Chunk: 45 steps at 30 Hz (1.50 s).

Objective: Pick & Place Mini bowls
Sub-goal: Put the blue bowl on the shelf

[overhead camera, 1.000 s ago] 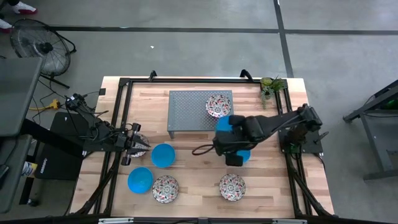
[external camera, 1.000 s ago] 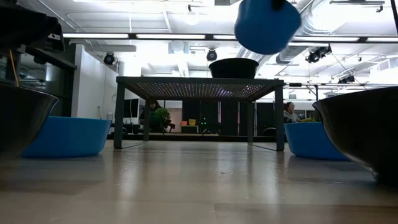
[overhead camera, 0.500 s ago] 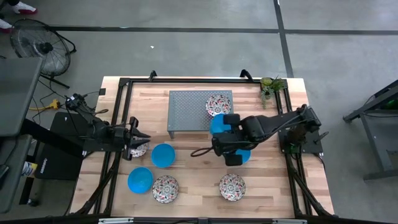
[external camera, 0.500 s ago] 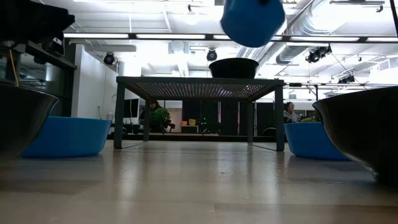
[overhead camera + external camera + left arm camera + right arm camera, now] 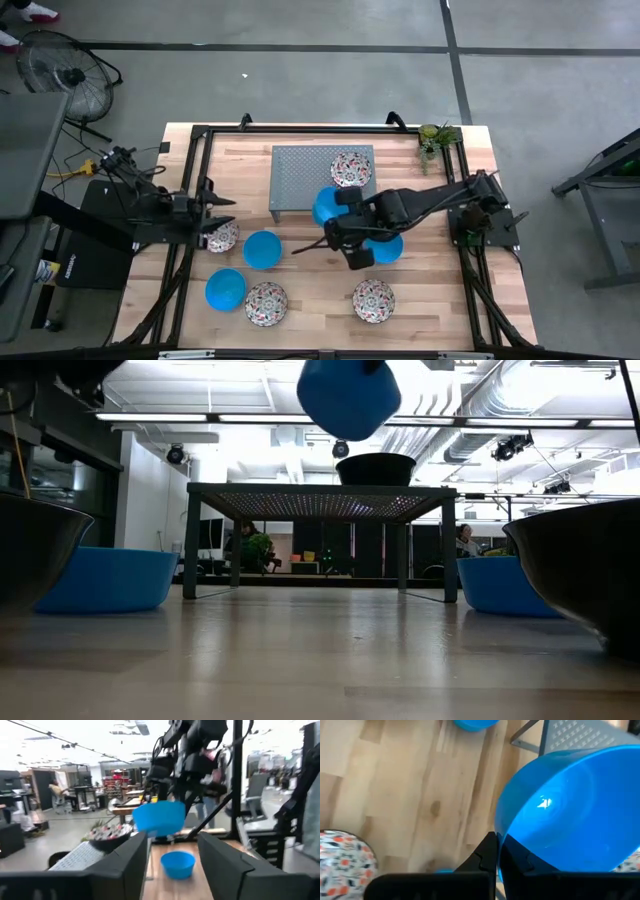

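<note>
Above the tabletop (image 5: 300, 300), at the grey perforated stand's (image 5: 300, 175) six o'clock edge, the right gripper (image 5: 335, 207) holds its fingers clamped on a blue mini bowl's (image 5: 327, 205) rim. It should carry the bowl level and lower it onto bare mesh, clear of the floral bowl (image 5: 351, 168) at three o'clock. The left gripper (image 5: 228, 211), fingers apart, waits over another floral bowl (image 5: 222, 237) at nine o'clock.

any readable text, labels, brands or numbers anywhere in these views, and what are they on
None can be read.
Pale marking on the dark box at the table's left edge: too small to make out.
Signs in the room beyond the table, left wrist view: too blurred.
Blue bowl in the right gripper, grey stand: no lettering visible.
</note>
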Motion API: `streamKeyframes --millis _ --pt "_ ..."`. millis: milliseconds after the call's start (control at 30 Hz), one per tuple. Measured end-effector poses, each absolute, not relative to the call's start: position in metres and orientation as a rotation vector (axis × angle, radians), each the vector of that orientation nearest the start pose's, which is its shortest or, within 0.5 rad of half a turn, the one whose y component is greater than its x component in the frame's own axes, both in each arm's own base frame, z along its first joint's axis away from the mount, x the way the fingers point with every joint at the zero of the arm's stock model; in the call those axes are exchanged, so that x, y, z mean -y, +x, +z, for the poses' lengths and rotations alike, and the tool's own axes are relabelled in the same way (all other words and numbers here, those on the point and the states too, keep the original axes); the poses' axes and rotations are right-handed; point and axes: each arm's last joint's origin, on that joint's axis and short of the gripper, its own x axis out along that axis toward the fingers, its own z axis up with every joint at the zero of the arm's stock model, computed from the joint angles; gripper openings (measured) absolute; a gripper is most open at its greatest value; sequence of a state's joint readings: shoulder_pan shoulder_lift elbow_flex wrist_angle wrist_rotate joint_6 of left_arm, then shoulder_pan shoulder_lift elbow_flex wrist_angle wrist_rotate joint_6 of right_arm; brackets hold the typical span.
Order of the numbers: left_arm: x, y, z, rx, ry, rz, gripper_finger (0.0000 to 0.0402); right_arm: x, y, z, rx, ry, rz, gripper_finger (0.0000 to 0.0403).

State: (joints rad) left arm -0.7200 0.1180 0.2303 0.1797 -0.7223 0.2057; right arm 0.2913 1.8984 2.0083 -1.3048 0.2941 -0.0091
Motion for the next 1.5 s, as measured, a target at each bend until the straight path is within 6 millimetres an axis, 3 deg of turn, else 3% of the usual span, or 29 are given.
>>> streamKeyframes --millis 167,300,467,700,933,1233,1500 --pt "0.044 0.079 0.273 0.201 -0.007 0.021 0.0188 -0.101 0.363 0.352 -1.131 -0.478 -0.027 0.0" --pt "0.056 0.093 0.293 0.156 0.075 0.023 0.0188 -0.106 0.364 0.35 -1.124 -0.604 -0.045 0.0" --pt "0.077 0.118 0.312 0.046 0.26 0.061 0.0188 -0.111 0.362 0.349 -1.129 -0.651 -0.002 0.0" --pt "0.093 0.138 0.336 -0.037 0.309 0.077 0.0188 -0.106 0.366 0.346 -1.149 -0.712 0.067 0.0" --pt "0.096 0.143 0.34 -0.068 0.322 0.114 0.0188 -0.083 0.377 0.347 -1.126 -0.63 0.02 0.0" --pt "0.091 0.137 0.337 -0.107 0.322 0.143 0.0188 -0.053 0.393 0.341 -1.105 -0.357 0.002 0.0" --pt "0.086 0.133 0.337 -0.118 0.334 0.19 0.0188 -0.031 0.407 0.342 -1.019 -0.289 -0.018 0.0"
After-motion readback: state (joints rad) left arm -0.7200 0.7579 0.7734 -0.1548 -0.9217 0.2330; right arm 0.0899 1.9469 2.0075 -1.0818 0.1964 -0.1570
